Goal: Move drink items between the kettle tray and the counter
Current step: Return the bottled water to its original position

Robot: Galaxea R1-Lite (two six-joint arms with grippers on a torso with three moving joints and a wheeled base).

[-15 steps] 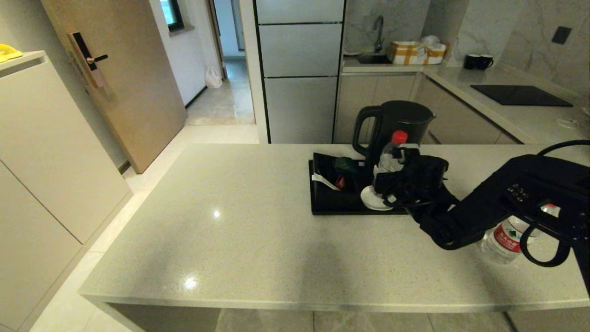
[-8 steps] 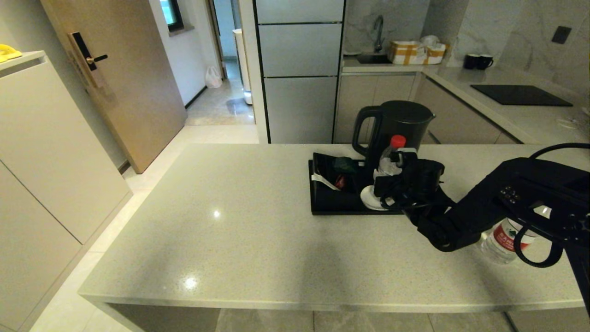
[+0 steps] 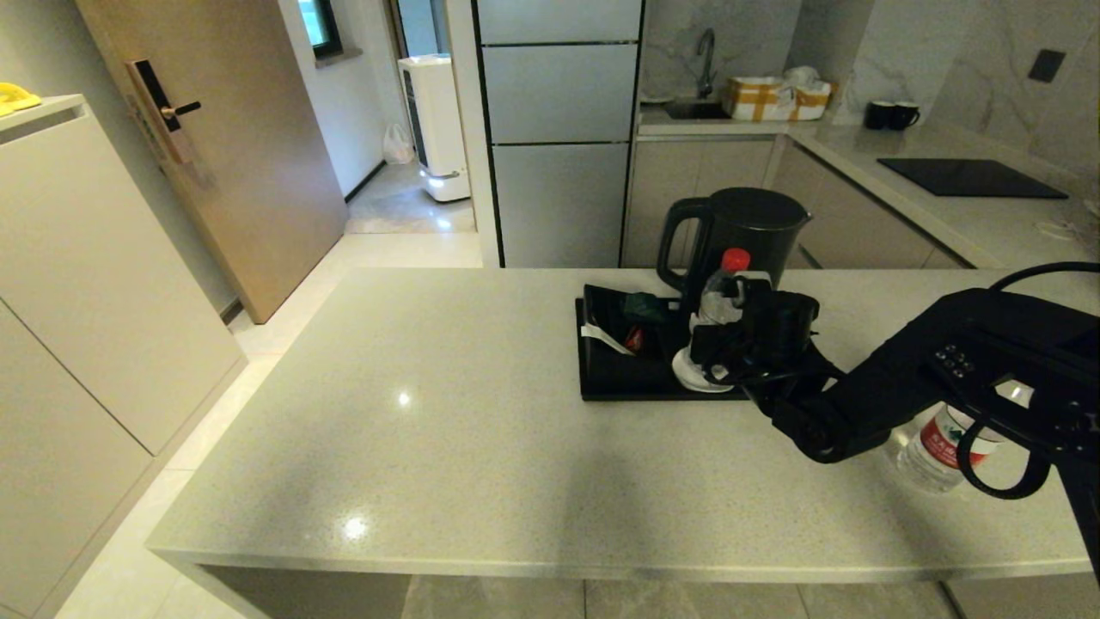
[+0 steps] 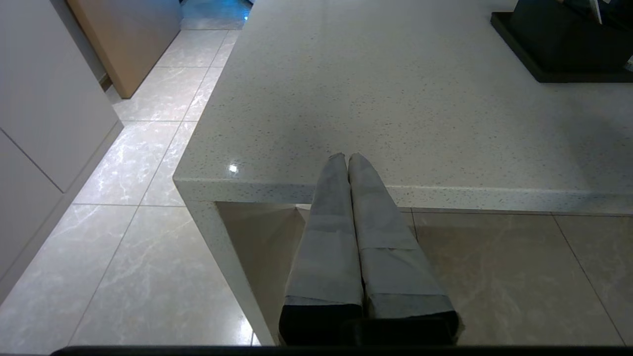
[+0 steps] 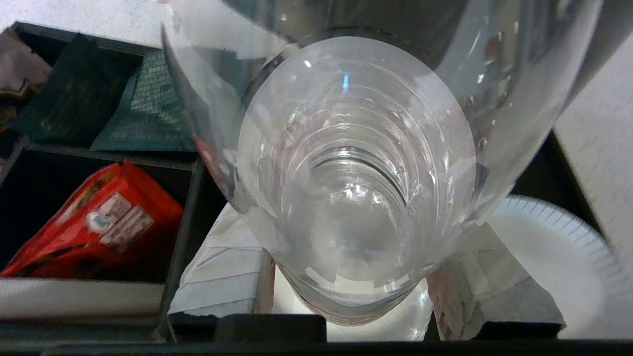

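My right gripper [image 3: 736, 340] is shut on a clear water bottle [image 3: 718, 297] with a red cap, held over the black kettle tray [image 3: 619, 384] just in front of the black kettle [image 3: 741, 225]. In the right wrist view the bottle [image 5: 356, 163] fills the space between the taped fingers [image 5: 225, 277], and a white coaster [image 5: 559, 257] lies below it. Whether the bottle touches the tray I cannot tell. A second bottle [image 3: 939, 440] stands on the counter [image 3: 481, 430] under my right arm. My left gripper [image 4: 347, 159] is shut and empty, parked at the counter's [image 4: 420, 99] near edge.
The tray's compartments hold a red sachet [image 5: 99, 222] and dark green packets [image 5: 143, 109]. A white appliance [image 3: 434, 125] stands in the hallway beyond the open door. Two black mugs [image 3: 890, 114] and a black cooktop [image 3: 967, 177] are on the far worktop.
My right gripper and its bottle have shifted slightly left, toward the kettle. The white appliance has come into view in the hallway. The left arm has stayed still.
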